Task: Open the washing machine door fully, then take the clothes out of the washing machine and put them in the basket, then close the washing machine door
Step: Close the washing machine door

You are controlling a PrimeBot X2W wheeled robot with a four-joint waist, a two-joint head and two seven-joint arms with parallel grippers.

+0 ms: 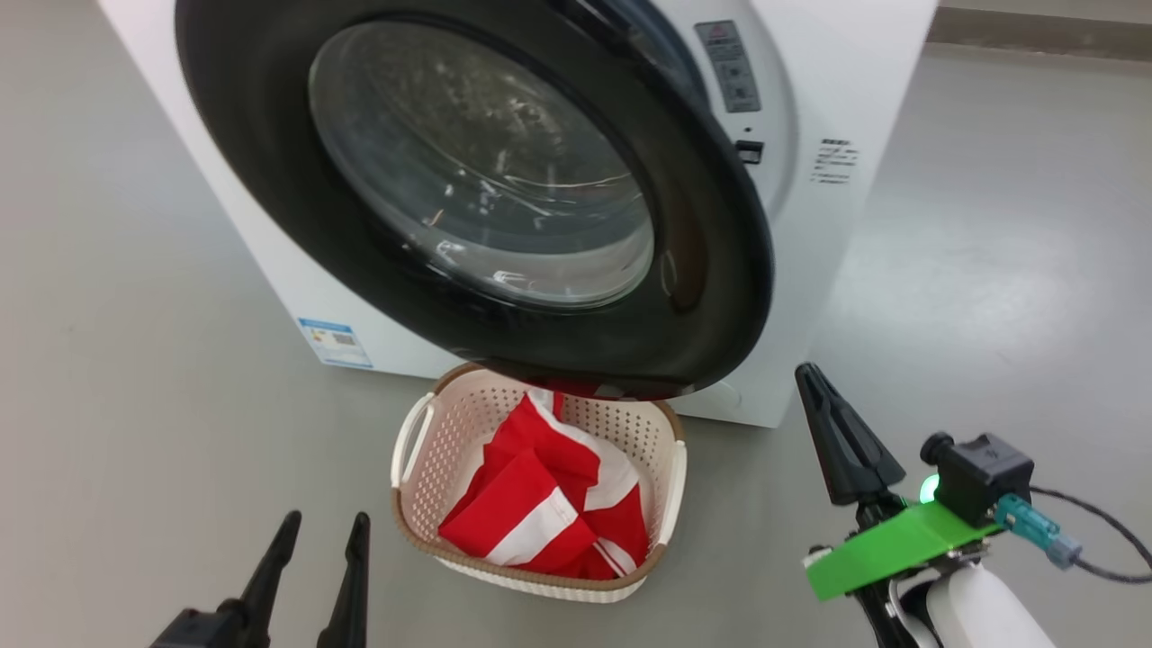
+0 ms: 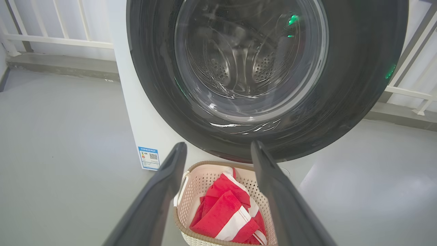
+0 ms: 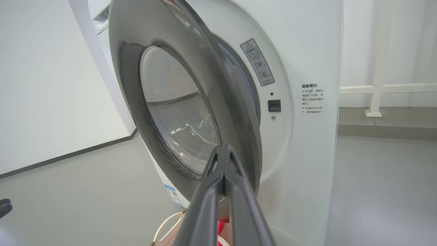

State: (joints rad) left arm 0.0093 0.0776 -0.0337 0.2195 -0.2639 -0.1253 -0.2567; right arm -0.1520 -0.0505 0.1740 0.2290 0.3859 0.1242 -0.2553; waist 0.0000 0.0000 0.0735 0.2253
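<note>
Found clothes (image 1: 549,504) in basket (image 1: 441,454), 6 o'clock of washing machine door (image 1: 270,207). Logged door half-swung, unlatched; closing still to do. Noted left gripper (image 1: 327,517) spread, empty; right gripper (image 1: 804,369) clenched, empty, 4 o'clock of door.

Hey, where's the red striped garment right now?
In the head view, the clothes lie inside the basket on the floor, lower centre, just below the washing machine door rim, right of the left gripper.

The clothes (image 1: 540,504) in the basket (image 1: 450,441), basket on the floor (image 1: 135,405) before the washing machine (image 1: 855,72), under the washing machine door (image 1: 711,225), my left fingers (image 1: 270,562) near-left of it, my right fingers (image 1: 841,441) to its right.
</note>
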